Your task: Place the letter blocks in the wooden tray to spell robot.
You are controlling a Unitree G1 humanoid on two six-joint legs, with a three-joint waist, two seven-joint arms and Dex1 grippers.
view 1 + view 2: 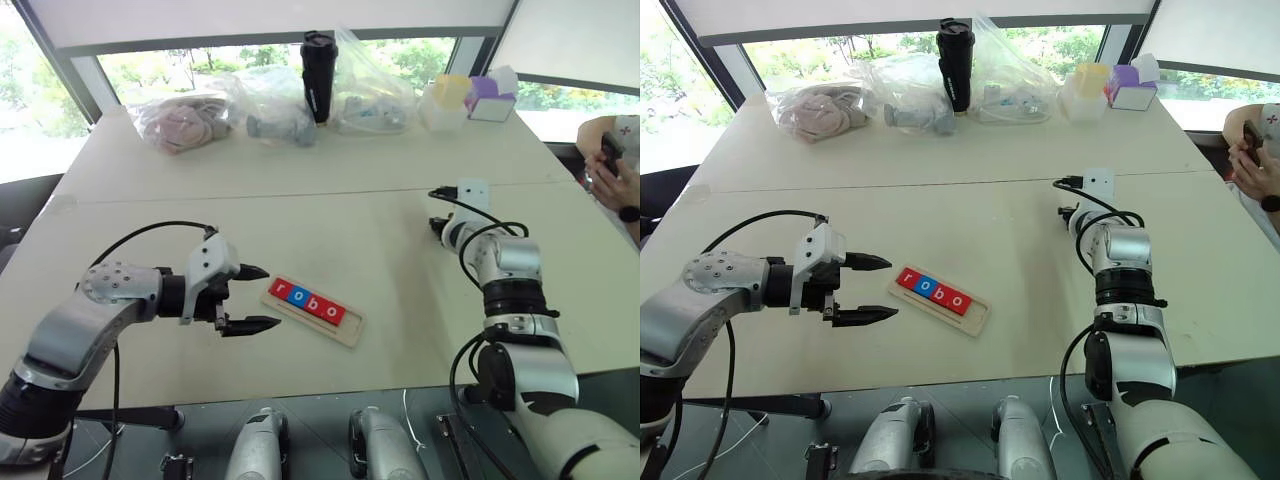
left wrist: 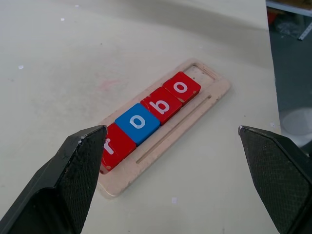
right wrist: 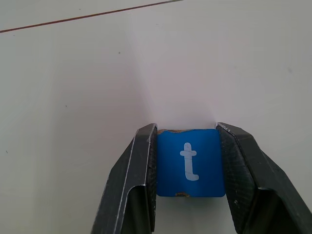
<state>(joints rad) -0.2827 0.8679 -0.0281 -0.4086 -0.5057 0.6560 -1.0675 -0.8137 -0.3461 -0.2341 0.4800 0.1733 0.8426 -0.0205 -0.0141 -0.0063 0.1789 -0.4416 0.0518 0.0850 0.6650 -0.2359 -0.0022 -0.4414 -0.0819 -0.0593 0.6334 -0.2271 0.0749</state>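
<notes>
- Black fingers of the right end effector (image 3: 187, 163) are closed on the two side edges of a blue "t" block (image 3: 191, 163), which lies flat against the pale worktop (image 1: 330, 215) with its white letter facing up.
- In the head views the right arm reaches forward on the right side of the worktop, well apart from the wooden tray (image 1: 345, 325); the wrist and cables partly hide the fingers from that angle.
- Left end effector (image 1: 248, 298) hovers with its fingers spread wide and nothing between them, just to the left of the tray and pointing toward it.
- Wooden tray lies flat in the near centre of the worktop, angled so that its left end is farther away than its right end.
- Four letter blocks (image 2: 148, 109) sit edge to edge in the tray and read "r", "o", "b", "o": red, blue, red, red.
- One bare stretch of tray remains past the last "o", at the right end.
- Far edge of the worktop carries clear plastic bags (image 1: 265, 105) with contents, a black bottle (image 1: 318, 75), and small yellow and purple boxes (image 1: 470, 98).
- At the far right edge, a person's hand (image 1: 605, 180) holds a dark phone.
</notes>
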